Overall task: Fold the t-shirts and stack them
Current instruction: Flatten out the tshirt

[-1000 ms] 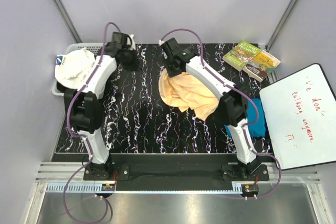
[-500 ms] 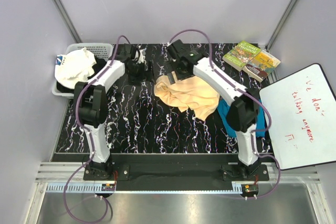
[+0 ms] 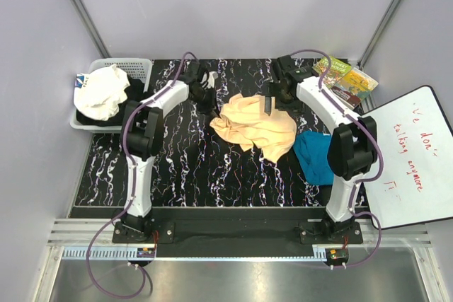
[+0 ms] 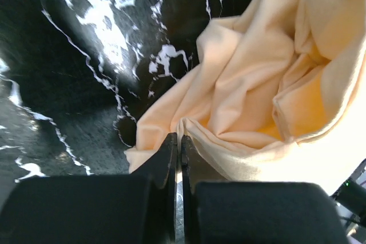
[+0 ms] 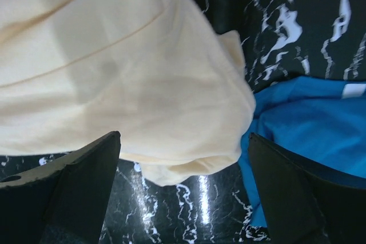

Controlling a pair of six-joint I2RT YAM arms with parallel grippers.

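Black stone-patterned table [image 3: 184,167] with white veins carries everything, and a whiteboard [image 3: 407,157] with red writing leans over its right edge. The peach-yellow t-shirt [image 3: 258,129] lies crumpled, unfolded, near the middle of the table, a little toward the far side. The teal-blue t-shirt [image 3: 315,157] lies bunched just to its right and nearer the arms, its edge touching the peach cloth; the right arm crosses above it. A pale plastic basket [image 3: 134,67] sits at the far left corner holding a white cloth [image 3: 102,90]. Two books [image 3: 340,79] rest at the far right corner.

The left tool [image 4: 178,141] is at the left edge of the peach-yellow t-shirt, its fingers [image 4: 168,158] pressed together and pinching the hem, with folds of cloth running out from the tips. The right tool [image 5: 183,138] hovers over the shirt's far right part, spread wide and holding nothing; between its fingers [image 5: 86,181] the wrist view shows peach cloth on the left and teal cloth on the right.
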